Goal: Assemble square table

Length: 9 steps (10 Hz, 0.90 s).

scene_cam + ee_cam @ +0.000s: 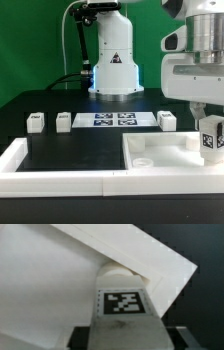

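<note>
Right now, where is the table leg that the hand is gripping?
The leg is held in the hand at the exterior view's far right, at a corner of the square tabletop, with another leg on the table to its left.

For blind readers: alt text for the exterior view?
The gripper holds a tagged white leg at a corner of the square tabletop, at the exterior view's right. Three loose legs and the marker board lie behind it.

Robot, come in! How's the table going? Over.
End effector shut on one leg. Leg at the tabletop corner. Three more legs lie loose beyond it. Nothing seen blocking.
</note>
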Each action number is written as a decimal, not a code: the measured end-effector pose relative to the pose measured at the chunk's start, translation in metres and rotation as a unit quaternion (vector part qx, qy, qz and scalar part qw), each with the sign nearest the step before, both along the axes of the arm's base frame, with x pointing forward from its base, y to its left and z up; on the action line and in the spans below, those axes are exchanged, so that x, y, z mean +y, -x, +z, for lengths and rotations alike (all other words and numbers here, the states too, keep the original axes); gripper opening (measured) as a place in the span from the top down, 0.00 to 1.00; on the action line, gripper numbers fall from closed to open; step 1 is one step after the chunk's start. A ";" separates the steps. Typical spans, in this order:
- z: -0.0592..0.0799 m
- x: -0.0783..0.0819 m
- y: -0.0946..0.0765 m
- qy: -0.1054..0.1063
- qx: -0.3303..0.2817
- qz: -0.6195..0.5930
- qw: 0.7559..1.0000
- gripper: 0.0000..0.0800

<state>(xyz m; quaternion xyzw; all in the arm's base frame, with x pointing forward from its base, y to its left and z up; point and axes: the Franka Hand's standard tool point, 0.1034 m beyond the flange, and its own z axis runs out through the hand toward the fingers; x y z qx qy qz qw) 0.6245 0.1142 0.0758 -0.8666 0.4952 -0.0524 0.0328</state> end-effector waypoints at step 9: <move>0.001 0.006 -0.002 0.045 -0.012 0.355 0.934 0.19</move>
